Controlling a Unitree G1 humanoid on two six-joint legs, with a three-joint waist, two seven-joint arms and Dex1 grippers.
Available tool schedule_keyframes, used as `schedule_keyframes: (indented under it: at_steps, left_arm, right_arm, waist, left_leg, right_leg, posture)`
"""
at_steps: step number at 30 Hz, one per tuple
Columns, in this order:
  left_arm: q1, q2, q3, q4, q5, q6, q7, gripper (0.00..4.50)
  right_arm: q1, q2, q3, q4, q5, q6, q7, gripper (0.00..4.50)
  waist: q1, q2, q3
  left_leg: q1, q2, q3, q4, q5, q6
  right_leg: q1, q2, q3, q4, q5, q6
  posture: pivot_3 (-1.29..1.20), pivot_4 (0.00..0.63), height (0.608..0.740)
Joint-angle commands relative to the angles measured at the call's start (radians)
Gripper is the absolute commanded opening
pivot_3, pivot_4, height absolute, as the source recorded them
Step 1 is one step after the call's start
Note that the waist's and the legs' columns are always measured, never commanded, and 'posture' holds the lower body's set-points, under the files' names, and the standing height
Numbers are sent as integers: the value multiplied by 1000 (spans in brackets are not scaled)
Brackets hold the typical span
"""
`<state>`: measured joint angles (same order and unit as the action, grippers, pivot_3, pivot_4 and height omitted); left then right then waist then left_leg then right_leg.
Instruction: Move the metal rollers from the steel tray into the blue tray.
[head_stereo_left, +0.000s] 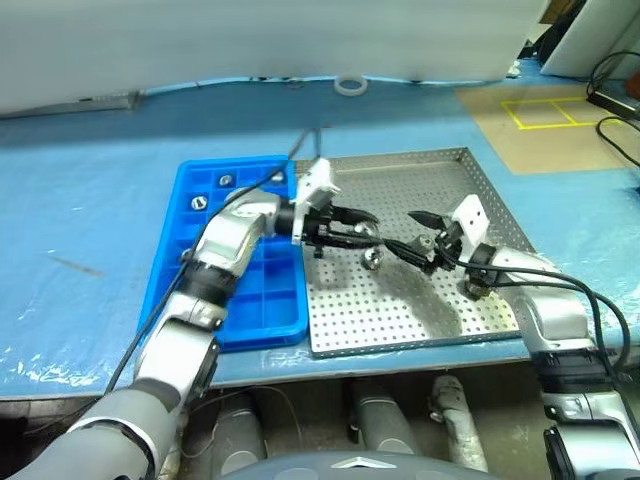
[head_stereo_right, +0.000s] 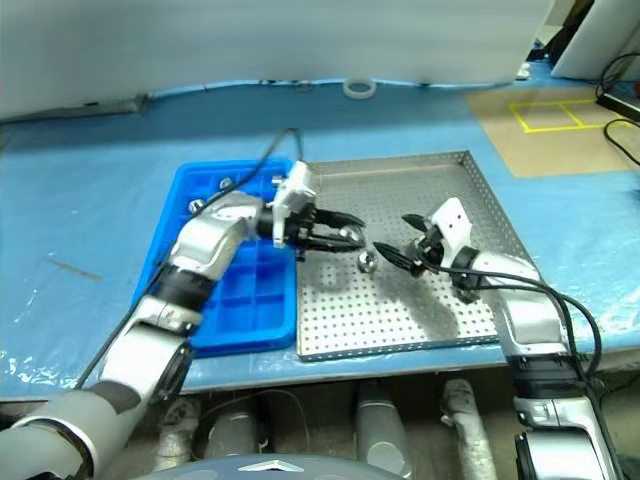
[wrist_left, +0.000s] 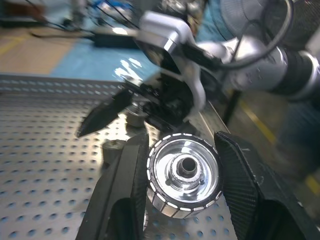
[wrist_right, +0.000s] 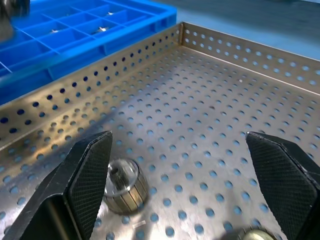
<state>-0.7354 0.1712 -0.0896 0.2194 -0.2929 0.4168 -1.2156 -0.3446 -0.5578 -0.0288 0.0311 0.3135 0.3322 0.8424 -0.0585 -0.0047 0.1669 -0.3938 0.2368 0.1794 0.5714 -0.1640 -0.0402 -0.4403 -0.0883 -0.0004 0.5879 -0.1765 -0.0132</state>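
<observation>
My surface (head_stereo_left: 80, 210) is draped in a pale blue sheet, a white wall behind it, and far to the right a tan patch of table top marked with yellow tape (head_stereo_left: 545, 112). At the left lies the blue tray (head_stereo_left: 170, 250), with a few metal rollers (head_stereo_left: 198, 202) sitting in its far compartments. A white tape ring (head_stereo_left: 349, 85) rests on the sheet beyond. My left gripper (head_stereo_right: 345, 232) reaches level over the steel tray (head_stereo_left: 400, 320), clenched on one roller (wrist_left: 184, 175) held clear above the perforated floor. Just beside it another roller (head_stereo_right: 367, 262) lies loose on the tray floor, between my two grippers. My right gripper (head_stereo_left: 425, 232) faces the left one with its jaws spread wide and nothing between them; a further roller (head_stereo_left: 474, 288) rests by that wrist, whose black cables trail across the tray
</observation>
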Motion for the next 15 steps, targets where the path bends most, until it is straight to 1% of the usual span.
schedule_keyframes:
  at_steps: [1, 3, 6, 7, 10, 12, 15]
  left_arm:
    - [111, -43, 143, -206, -64, 19, 258, 1708]
    - [201, -49, 166, -304, -38, -10, 367, 1708]
    - [311, -36, 163, -422, 16, -63, 483, 1708]
    - [336, -32, 165, -450, 33, -78, 521, 1708]
    - [396, -50, 220, -545, 45, -89, 672, 1708]
    - [449, -39, 233, -608, 66, -96, 732, 1708]
    - [574, -14, 238, -709, 103, -100, 792, 1708]
  right_arm:
    - [-74, 22, 33, 54, -4, -46, 50, 4500]
    - [-121, 41, 52, 103, 1, -54, 84, 4500]
    - [-187, 73, 84, 166, 12, -49, 146, 4500]
    - [-204, 84, 96, 182, 13, -48, 165, 4500]
    - [-263, 125, 127, 244, 5, -66, 217, 4500]
    - [-299, 148, 138, 293, -3, -86, 240, 4500]
    - [-336, 167, 160, 361, -24, -120, 273, 4500]
  waist:
    - [12, 0, 0]
    - [25, 0, 0]
    - [51, 0, 0]
    - [60, 0, 0]
    - [83, -1, 1]
    - [97, -1, 1]
    - [111, -1, 1]
  left_leg:
    - [-1, 0, 0, 0, 0, 0]
    - [-1, 0, 0, 1, 0, 0]
    - [-1, 1, 0, 0, 0, 0]
    - [-2, 1, 0, 0, 0, 0]
    - [-3, 2, -1, 0, 0, -1]
    - [-3, 2, -1, 0, 0, -1]
    - [-3, 2, -1, -1, 0, -1]
  right_leg:
    - [0, 0, 0, 0, 0, 0]
    - [0, 0, 0, 0, 0, 0]
    - [0, 0, -1, 0, 0, 0]
    - [-1, 0, -2, 0, 0, 0]
    - [-1, 0, -3, 0, 0, 0]
    - [-1, 0, -3, 0, 0, 0]
    - [-1, 0, -4, 0, 0, 0]
  posture:
    - [-184, 150, 740]
    - [-126, 150, 740]
    - [-69, 150, 740]
    - [-44, 150, 740]
    - [9, 150, 740]
    - [59, 150, 740]
    - [100, 150, 740]
